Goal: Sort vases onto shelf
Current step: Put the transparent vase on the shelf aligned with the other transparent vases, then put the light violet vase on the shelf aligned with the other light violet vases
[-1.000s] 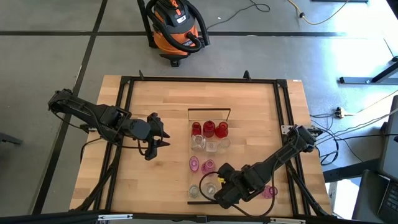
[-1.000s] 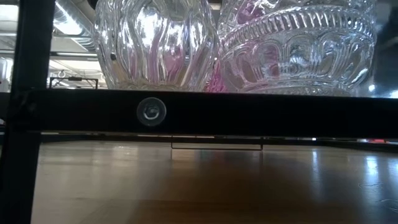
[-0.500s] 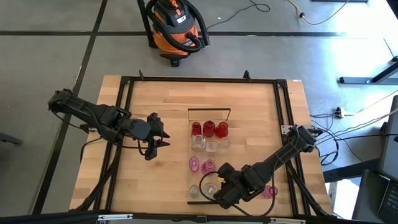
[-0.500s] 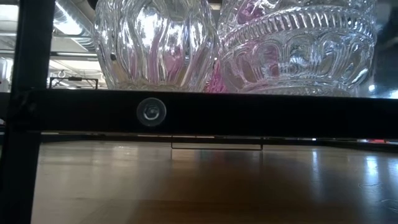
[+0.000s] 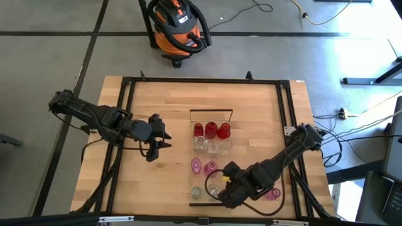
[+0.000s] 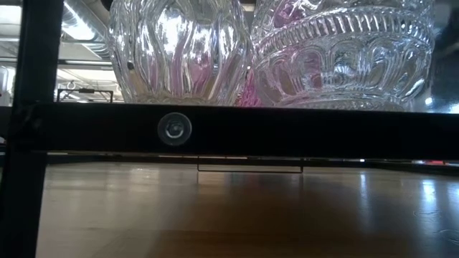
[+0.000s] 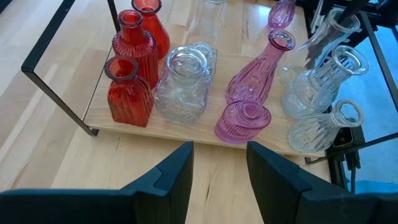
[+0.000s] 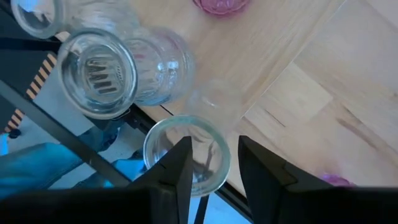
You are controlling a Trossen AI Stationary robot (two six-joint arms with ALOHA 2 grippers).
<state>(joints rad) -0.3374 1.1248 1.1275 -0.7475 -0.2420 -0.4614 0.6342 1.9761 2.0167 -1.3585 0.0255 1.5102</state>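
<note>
The shelf [image 5: 192, 156] is a pale plank with a thin black frame, lying along the table's middle. On it stand three red vases [image 7: 127, 93], clear ones [image 7: 183, 84] and pink ones [image 7: 261, 65]. Three more clear vases [image 8: 99, 71] stand at the shelf's near end. My right gripper [image 8: 214, 155] points down over one of them, a clear vase [image 8: 163, 155]. Its fingers are open above the vase's mouth, and I cannot tell whether they touch it. My left gripper [image 7: 217, 171] waits open to the left of the shelf, with nothing between its fingers.
One pink vase [image 5: 272, 193] lies on the table to the right of my right arm. A black frame [image 5: 125, 125] runs around the tabletop. In the low view the shelf's black end bar [image 6: 229, 129] and two clear vases [image 6: 179, 50] fill the foreground. An orange vacuum [image 5: 178, 28] stands on the floor beyond the table.
</note>
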